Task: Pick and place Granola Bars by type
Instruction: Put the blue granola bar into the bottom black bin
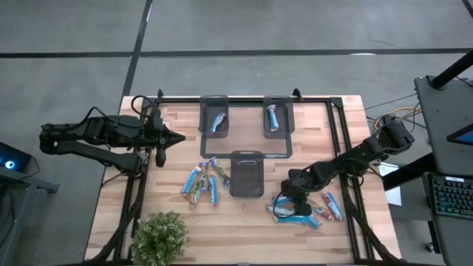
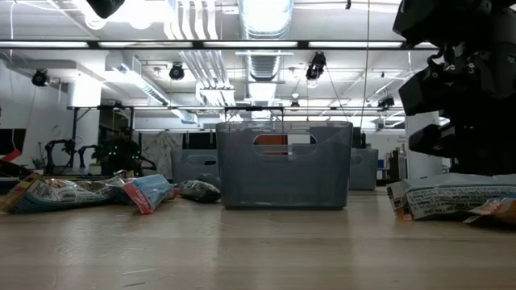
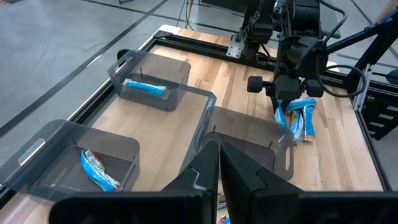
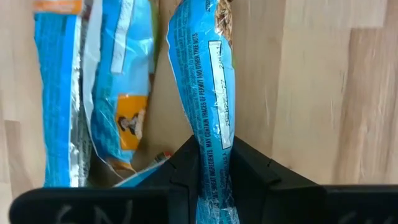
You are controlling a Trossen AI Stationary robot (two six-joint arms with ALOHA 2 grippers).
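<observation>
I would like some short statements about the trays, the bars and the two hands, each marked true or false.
1. The right hand is shut on a blue granola bar. True.
2. The left hand holds a bar. False: it is shut on nothing, above the table's left side.
3. Each of the two far trays holds one bar. True.
4. The near middle tray is full of bars. False: no bar shows in it.
5. A small green plant stands at the table's near left corner. True.

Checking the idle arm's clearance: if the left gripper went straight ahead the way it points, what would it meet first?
Probably the near wall of the dark grey plastic tray straight ahead of the shut left gripper; depth is unclear.
</observation>
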